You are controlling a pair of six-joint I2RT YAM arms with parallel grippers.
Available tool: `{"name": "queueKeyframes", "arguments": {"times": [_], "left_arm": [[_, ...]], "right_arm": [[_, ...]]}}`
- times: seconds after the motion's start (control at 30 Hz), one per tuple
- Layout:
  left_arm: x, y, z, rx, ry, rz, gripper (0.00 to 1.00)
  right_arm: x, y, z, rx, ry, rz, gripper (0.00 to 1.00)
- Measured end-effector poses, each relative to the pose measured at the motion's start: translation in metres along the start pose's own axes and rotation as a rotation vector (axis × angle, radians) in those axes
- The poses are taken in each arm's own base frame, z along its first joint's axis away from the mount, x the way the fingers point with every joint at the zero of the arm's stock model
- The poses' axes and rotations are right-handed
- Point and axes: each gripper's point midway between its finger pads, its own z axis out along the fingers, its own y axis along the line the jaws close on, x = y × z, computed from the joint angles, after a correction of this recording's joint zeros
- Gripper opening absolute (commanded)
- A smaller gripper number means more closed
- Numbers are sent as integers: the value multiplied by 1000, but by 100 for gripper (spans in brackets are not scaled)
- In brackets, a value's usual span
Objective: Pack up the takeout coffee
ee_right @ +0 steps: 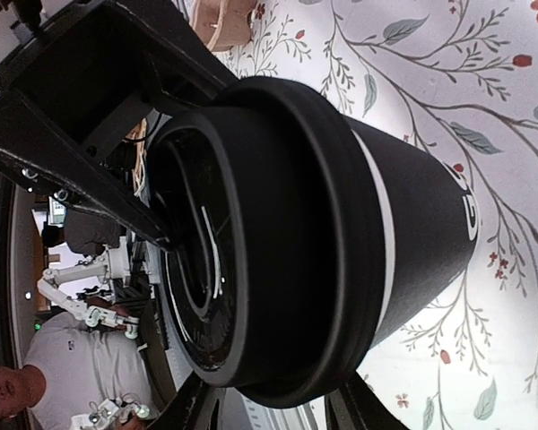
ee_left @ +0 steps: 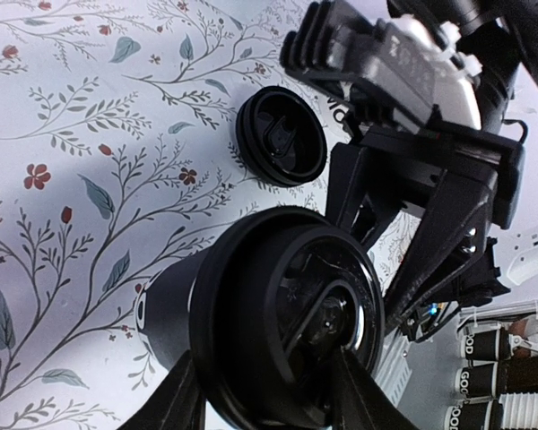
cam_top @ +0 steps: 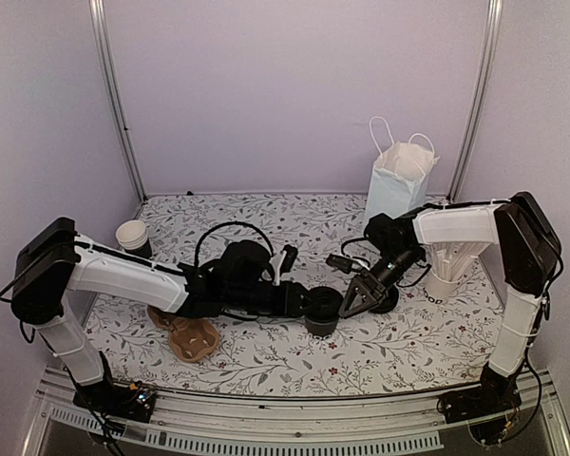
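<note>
The takeout coffee (cam_top: 324, 313), a small black cup with a black lid on top, stands on the floral table in front of centre. My left gripper (cam_top: 313, 308) reaches it from the left. In the left wrist view (ee_left: 267, 399) its fingers are at the near edge of the lid. My right gripper (cam_top: 357, 298) comes from the right. In the right wrist view (ee_right: 273, 408) its fingers sit at the near edge of the lid (ee_right: 251, 242).
A spare black lid (ee_left: 281, 134) lies on the table just right of the cup. A pale-blue paper bag (cam_top: 396, 185) stands at the back right, with a white cup of stirrers (cam_top: 446, 271) in front of it. A brown carrier (cam_top: 192, 337) lies front left, a white cup (cam_top: 133, 236) far left.
</note>
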Motion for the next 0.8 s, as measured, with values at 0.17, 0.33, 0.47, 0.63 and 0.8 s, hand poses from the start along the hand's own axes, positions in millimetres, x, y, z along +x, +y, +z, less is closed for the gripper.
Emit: {"name": "queueKeyframes", "arguments": {"times": [0.17,0.33,0.47,0.63,0.8], "left_arm": [[-4,2,0,-10,-16,-2,41],[-6,4,0,-14,-23,-5,41],[-7,4,0,-15,-26,-8,41],[-9,7,-1,-20,-35,-13,41],[-11,8,-1,-23,-43,-14,40]], "right_arm": [[-9,-3,-7,77,-30,-91,39],[-14,-5,-12,128,-45,-127,35],[-17,-5,-14,138,-50,-135,34],[-22,-6,-17,162,-57,-147,31],[-25,-9,-18,160,-57,-130,28]]}}
